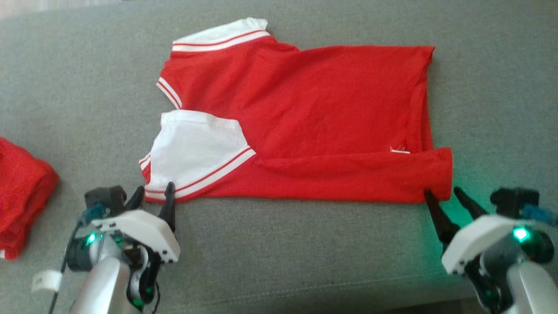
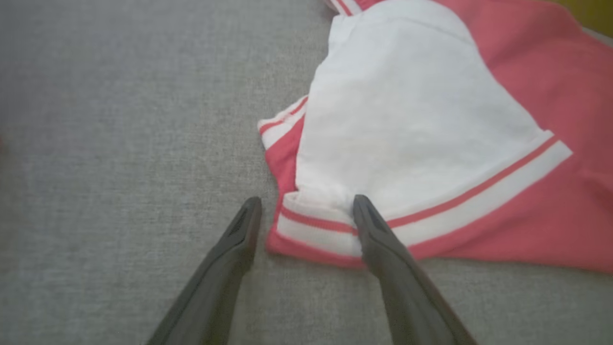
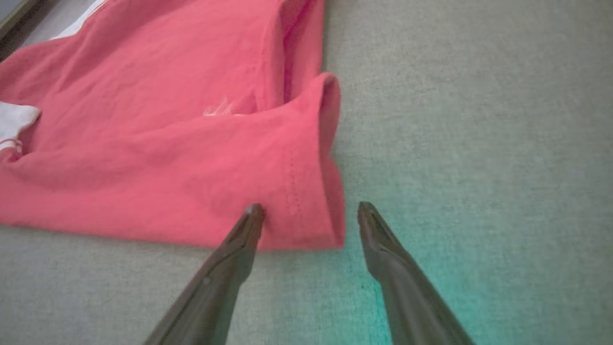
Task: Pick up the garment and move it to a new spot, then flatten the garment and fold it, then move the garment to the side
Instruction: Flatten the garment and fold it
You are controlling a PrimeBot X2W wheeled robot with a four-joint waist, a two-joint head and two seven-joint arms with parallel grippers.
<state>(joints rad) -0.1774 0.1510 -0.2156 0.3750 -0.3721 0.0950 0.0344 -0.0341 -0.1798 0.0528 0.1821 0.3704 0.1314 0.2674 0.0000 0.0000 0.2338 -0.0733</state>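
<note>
A red garment (image 1: 305, 113) with white striped sleeves lies spread on the grey surface, its near edge folded over. My left gripper (image 1: 154, 192) stands open at the near-left corner, straddling the striped sleeve hem (image 2: 316, 230), one finger over the cloth and one beside it. My right gripper (image 1: 444, 194) is open at the near-right corner; in the right wrist view the garment's hem corner (image 3: 306, 215) sits between its fingers. Nothing is gripped.
A folded red cloth (image 1: 22, 196) lies at the left edge of the grey cushioned surface (image 1: 78, 87). The surface's front edge runs just below my grippers. A green glow falls on the grey surface near the right wrist.
</note>
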